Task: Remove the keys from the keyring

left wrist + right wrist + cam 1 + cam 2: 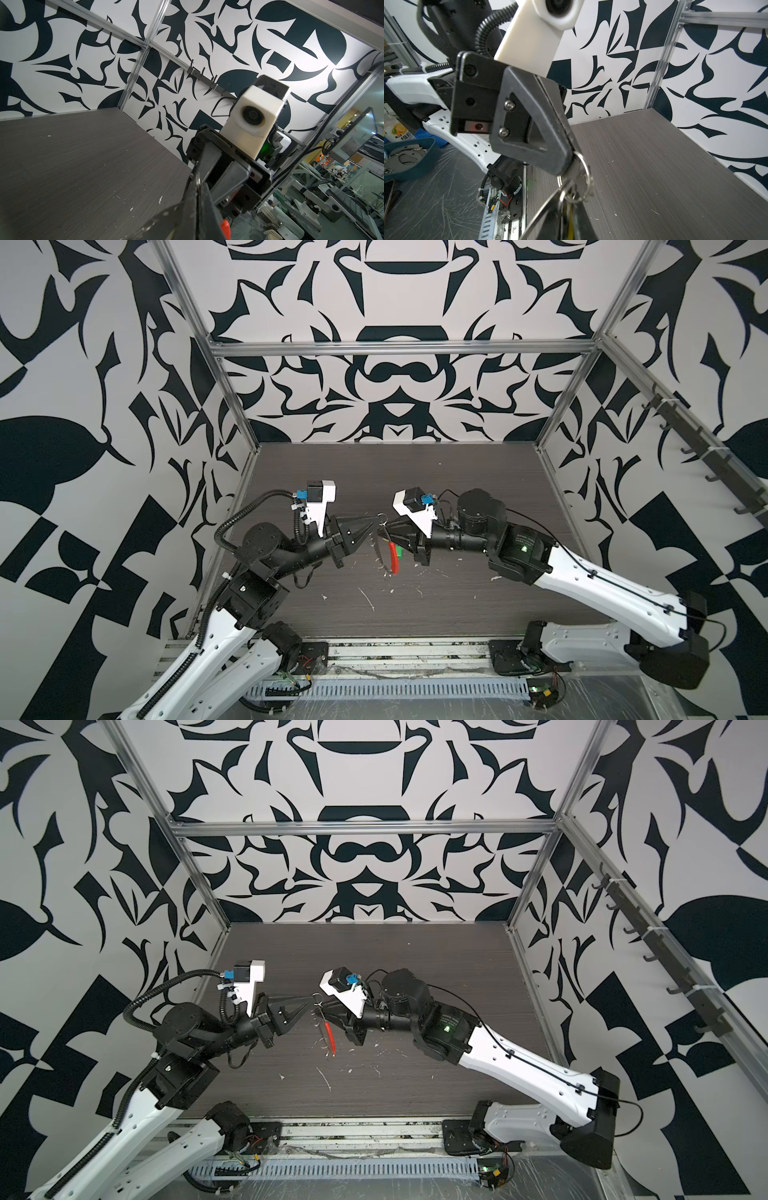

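Both grippers meet above the middle of the dark table (415,481). My left gripper (375,526) is shut on a small silver ring (584,166) at the top of the keyring. Below it the thin grey wire loop (380,558) hangs with its red sleeve (392,558) (330,1038). My right gripper (383,534) comes in from the right, its fingers (583,220) close together around a yellow key (570,226) just under a cluster of silver rings (572,194). A green key (399,551) shows beside the red sleeve, against the right gripper.
White flecks (368,599) lie scattered on the table in front of the grippers. Aluminium frame posts (232,389) and patterned walls close in the back and sides. A rail of dark hooks (685,439) runs along the right wall.
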`<state>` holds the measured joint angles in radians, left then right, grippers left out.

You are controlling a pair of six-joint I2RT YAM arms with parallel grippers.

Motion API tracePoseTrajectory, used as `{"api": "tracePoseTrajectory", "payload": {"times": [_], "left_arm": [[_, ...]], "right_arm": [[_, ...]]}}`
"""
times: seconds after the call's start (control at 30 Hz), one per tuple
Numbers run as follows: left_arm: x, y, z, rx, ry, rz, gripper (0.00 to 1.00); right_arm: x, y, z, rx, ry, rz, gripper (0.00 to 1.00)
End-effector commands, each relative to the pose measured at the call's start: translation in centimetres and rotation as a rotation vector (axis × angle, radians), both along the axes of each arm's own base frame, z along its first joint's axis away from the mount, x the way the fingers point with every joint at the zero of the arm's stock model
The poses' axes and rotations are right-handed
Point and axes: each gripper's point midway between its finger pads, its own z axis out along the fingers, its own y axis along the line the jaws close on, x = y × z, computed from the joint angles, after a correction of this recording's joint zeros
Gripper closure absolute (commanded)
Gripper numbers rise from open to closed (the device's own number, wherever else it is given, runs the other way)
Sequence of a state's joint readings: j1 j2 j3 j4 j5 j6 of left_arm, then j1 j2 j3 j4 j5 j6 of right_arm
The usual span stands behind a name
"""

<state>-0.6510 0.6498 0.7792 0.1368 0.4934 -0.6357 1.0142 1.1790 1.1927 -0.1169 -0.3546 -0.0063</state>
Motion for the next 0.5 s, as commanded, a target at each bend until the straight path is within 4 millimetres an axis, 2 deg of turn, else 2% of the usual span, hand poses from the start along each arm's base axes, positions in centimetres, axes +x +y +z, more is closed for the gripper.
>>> {"api": "tracePoseTrajectory", "payload": {"times": [0.0, 0.13, 0.47], "left_arm": [[-0.5, 0.3, 1.0, -0.021, -0.039, 0.001, 1.0], [-0.7, 0.4, 1.0, -0.004, -0.055, -0.002, 1.0], [-1.7, 0.1, 0.7, 0.054, -0.09, -0.046, 1.0]], "right_arm": [[-0.6, -0.6, 2.5, 0.047, -0.038, 0.007, 0.95], [-0.8, -0.9, 2.3, 0.025, -0.037, 0.009, 1.0], [-1.7, -1.9, 1.7, -0.057, -0.047, 0.041, 1.0]]}}
